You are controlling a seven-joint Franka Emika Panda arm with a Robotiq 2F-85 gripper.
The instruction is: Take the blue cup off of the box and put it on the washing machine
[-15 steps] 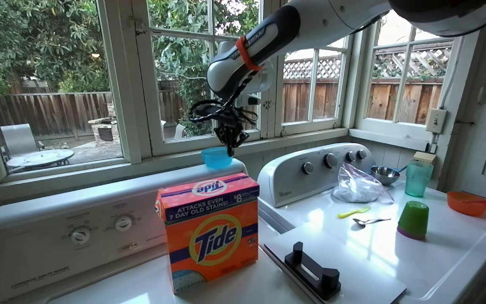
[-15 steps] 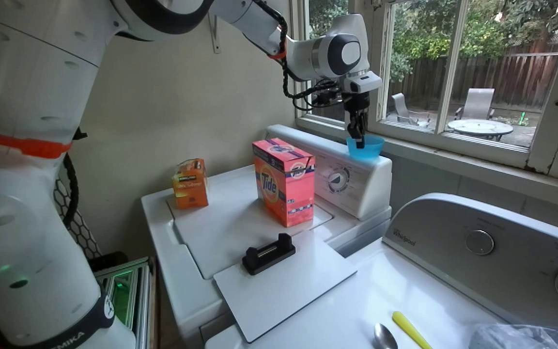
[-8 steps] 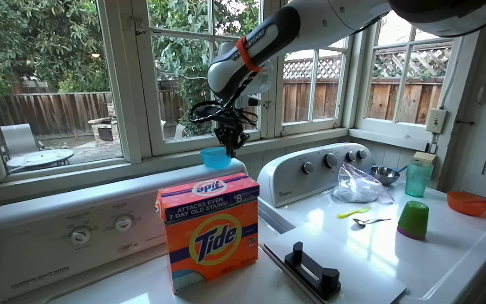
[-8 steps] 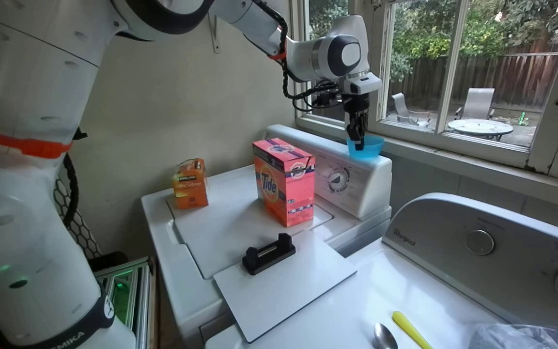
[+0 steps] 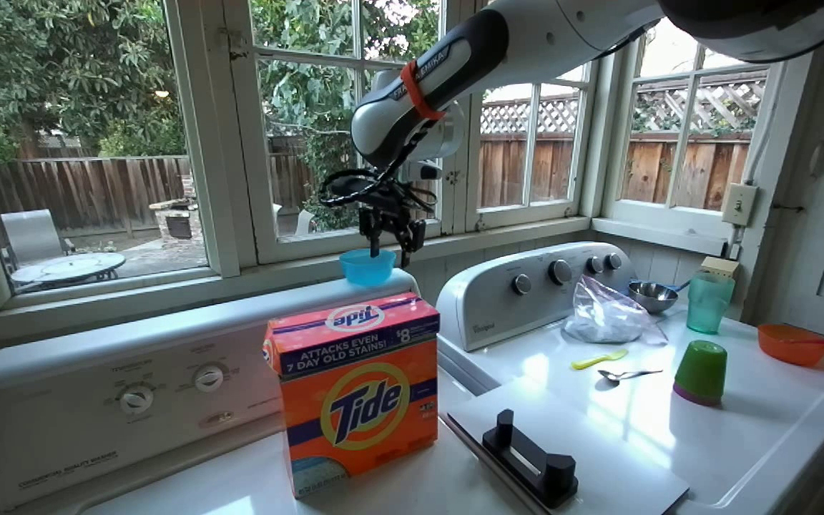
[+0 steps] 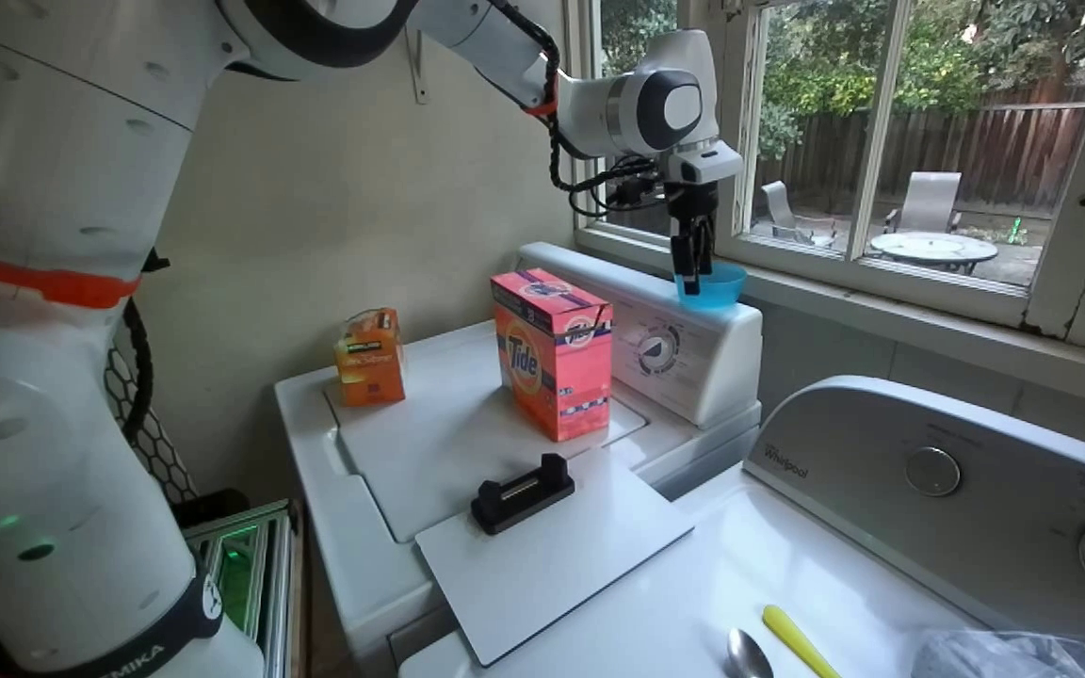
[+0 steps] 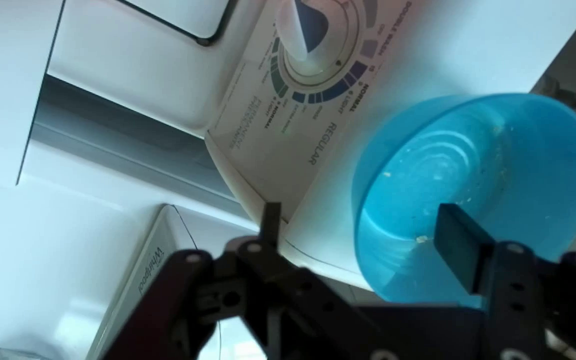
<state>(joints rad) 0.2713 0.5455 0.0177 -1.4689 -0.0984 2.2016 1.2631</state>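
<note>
The small blue cup (image 5: 363, 272) stands upright on top of the washing machine's raised back panel (image 5: 169, 322), close to the window sill. My gripper (image 5: 390, 259) is open just above it, its two fingers spread apart. In the wrist view the cup (image 7: 418, 170) lies below the gripper (image 7: 358, 212). One finger hangs over the inside of the cup, the other is outside it, and the near rim runs between them with a gap on both sides. The orange Tide box (image 6: 552, 367) stands on the machine's lid (image 6: 429, 433), in front of the panel and apart from the cup.
A white board with a black handle (image 5: 530, 461) bridges to the neighbouring Whirlpool machine (image 5: 483, 336). On that machine are a plastic bag (image 5: 605, 318), a green cup (image 5: 700, 372), a teal cup (image 5: 709, 304) and an orange bowl (image 5: 791, 345). A smaller orange box (image 6: 370, 358) stands near the wall.
The gripper has opened: its fingers, close together on the cup's rim before, are now spread apart. The cup has stayed on the back panel, and the arm has barely moved.
</note>
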